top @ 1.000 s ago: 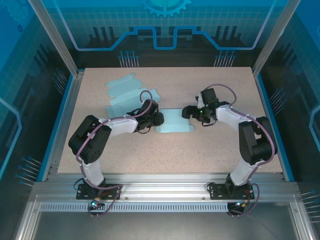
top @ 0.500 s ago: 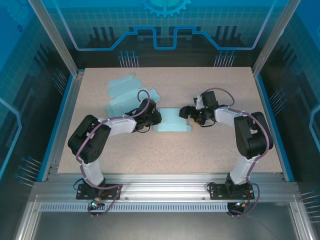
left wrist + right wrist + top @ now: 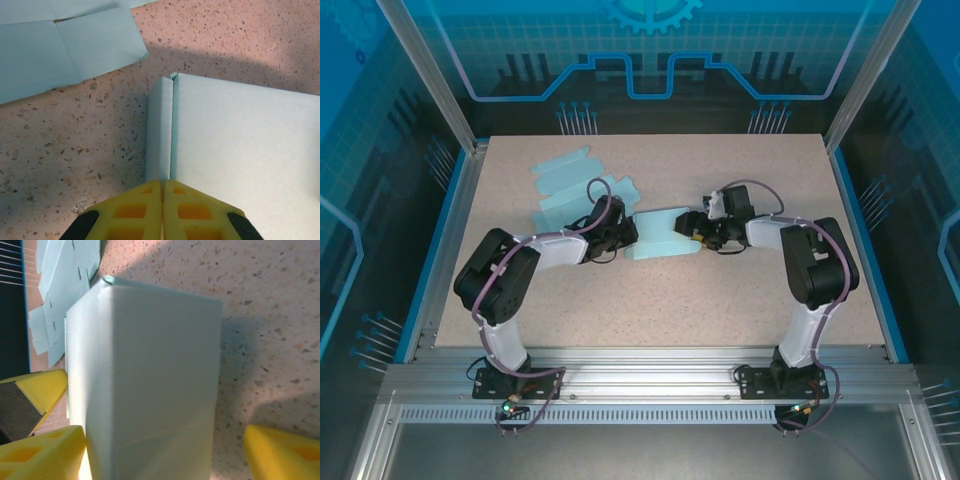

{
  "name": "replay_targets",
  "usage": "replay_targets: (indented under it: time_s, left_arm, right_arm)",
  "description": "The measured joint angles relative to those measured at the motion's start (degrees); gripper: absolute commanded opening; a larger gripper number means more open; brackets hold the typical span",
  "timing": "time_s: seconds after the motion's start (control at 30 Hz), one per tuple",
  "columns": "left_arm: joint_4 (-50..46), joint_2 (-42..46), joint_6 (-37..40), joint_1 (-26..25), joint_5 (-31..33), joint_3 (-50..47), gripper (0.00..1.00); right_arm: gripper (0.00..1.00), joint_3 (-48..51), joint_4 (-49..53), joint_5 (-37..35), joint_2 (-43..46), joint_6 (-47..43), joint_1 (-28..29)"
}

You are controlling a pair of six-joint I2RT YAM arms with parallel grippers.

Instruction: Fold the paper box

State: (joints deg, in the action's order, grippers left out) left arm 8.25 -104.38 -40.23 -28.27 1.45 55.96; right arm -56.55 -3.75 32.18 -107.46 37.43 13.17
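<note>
The light blue paper box lies mid-table, partly opened into a sleeve. My left gripper is at its left end. In the left wrist view its yellow fingers are shut together on the edge where a narrow flap meets the wide panel of the box. My right gripper is at the box's right end. In the right wrist view it is open, its fingers standing either side of the raised box; the left one is close against the box, the right one apart.
Several flat light blue box blanks lie at the back left, just beyond the left gripper; they show as sheets in the left wrist view. Bare speckled table spreads to the right and front. A metal frame rims the table.
The box has shifted a little left and away and turned slightly. The right gripper has moved left onto the box's end; the left gripper barely moved.
</note>
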Motion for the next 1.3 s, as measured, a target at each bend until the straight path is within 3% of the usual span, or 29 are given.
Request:
replay_targets:
  time_s: [0.13, 0.27, 0.4, 0.53, 0.67, 0.8, 0.83, 0.87, 0.9, 1.07, 1.3]
  left_arm:
    - [0.85, -0.26, -0.15, 0.04, -0.50, 0.00, 0.08]
    - [1.14, -0.26, -0.22, 0.26, -0.74, -0.31, 0.15]
    - [1.16, 0.28, 0.39, 0.61, -0.87, -1.01, 0.28]
    - [0.81, 2.51, 2.49, 0.63, -0.94, -2.89, 0.52]
    - [2.08, 7.17, 5.92, 0.59, -1.22, -5.09, 0.60]
    - [10.14, 13.16, 10.29, 0.59, -1.81, -10.49, 0.66]
    - [12.72, 14.86, 11.72, 0.57, -2.03, -12.39, 0.72]
    - [14.82, 16.26, 13.16, 0.57, -2.43, -14.03, 0.90]
    - [17.18, 17.49, 14.60, 0.46, -2.91, -15.54, 0.99]
    - [30.71, 22.86, 27.82, -2.82, -7.17, -24.17, 0.99]
    - [32.13, 24.35, 56.37, -17.25, -0.94, -24.15, 0.99]
  right_arm:
    - [0.64, 0.59, -4.61, 3.28, -1.62, 2.69, 0.00]
    - [0.46, 1.14, -7.69, 5.03, -1.79, 4.63, -0.22]
    - [0.42, 1.31, -9.03, 6.32, -0.72, 5.90, -0.48]
    - [0.39, 1.73, -8.13, 6.45, 1.18, 6.12, -0.48]
    - [0.39, 1.75, -6.05, 6.51, 2.97, 6.58, -0.48]
    - [0.39, 1.75, -2.25, 7.34, 5.70, 7.04, -0.87]
    - [0.39, 1.75, -1.09, 7.41, 6.67, 7.19, -1.18]
    - [0.39, 1.75, 0.24, 7.67, 7.69, 7.28, -1.64]
    - [0.39, 1.75, 1.09, 7.89, 8.50, 7.41, -2.08]
    - [0.40, 1.68, 5.68, 9.79, 12.66, 8.11, -4.79]
    - [0.40, 1.68, 9.60, 12.09, 15.02, 9.92, -5.35]
